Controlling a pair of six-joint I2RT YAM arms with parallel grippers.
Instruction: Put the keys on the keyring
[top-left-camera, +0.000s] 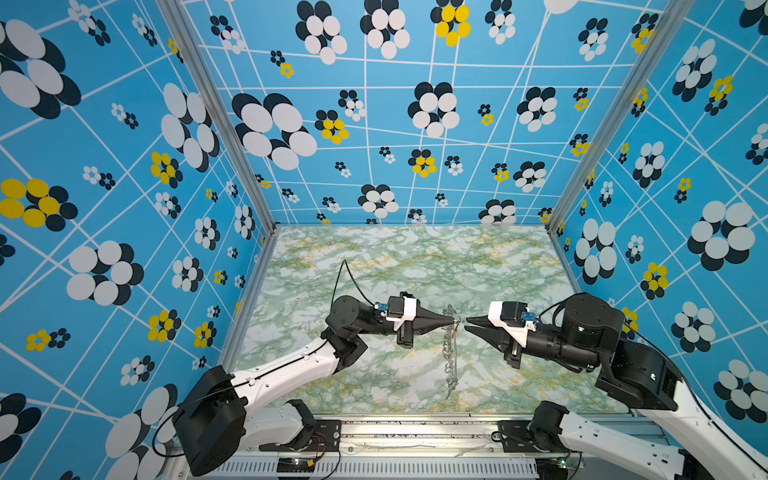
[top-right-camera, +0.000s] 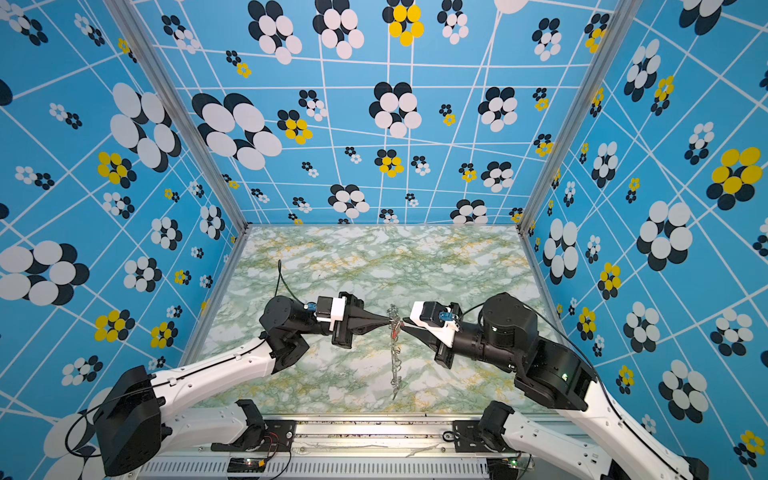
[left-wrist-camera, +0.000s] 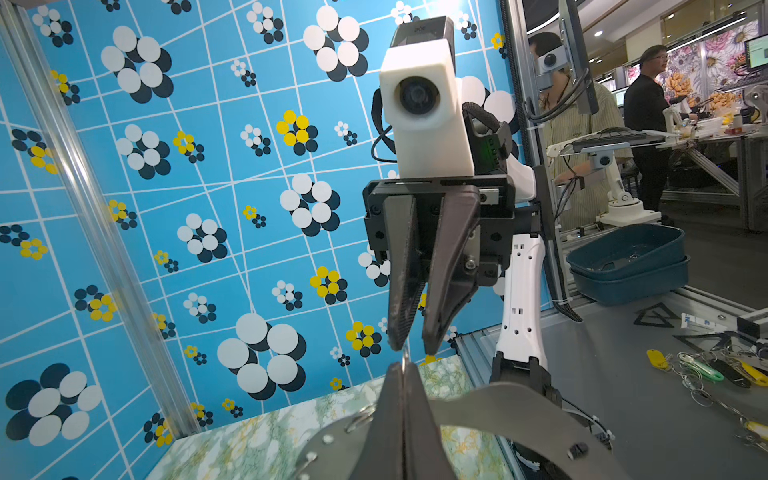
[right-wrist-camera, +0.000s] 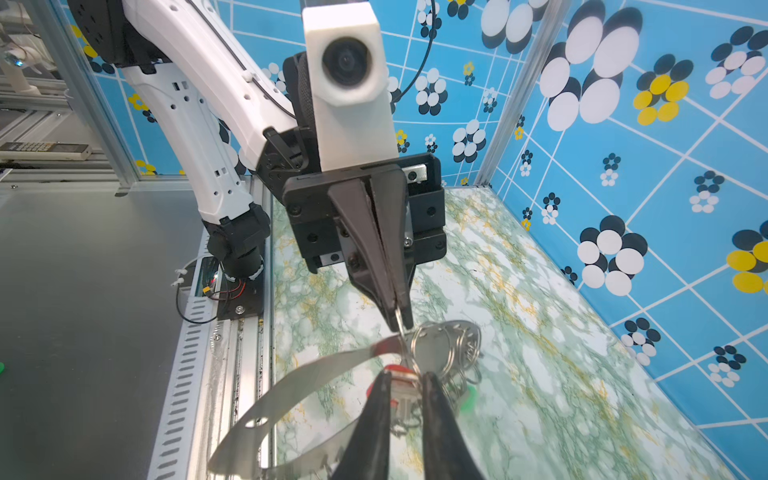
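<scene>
Right wrist view: flat grey crescent keyring (right-wrist-camera: 307, 376)

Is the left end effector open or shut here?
Shut: the left end effector has fingers pressed together, pinching a small ring on the keyring.

**Twin white-and-black arms, dark tapered fingers**

The left arm (top-left-camera: 286, 370) and right arm (top-left-camera: 636, 374) share one build: glossy white shell links pierced with small slots, joined by bulky matte black joint housings. Each wrist bears a white, blocky camera housing (left-wrist-camera: 428, 137) with a round lens, fed by a braided black cable sleeve (left-wrist-camera: 482, 114). The black, screw-studded gripper body (right-wrist-camera: 428, 216) carries dark, pointed fingers (left-wrist-camera: 401, 266) with ribbed inner edges.
</scene>
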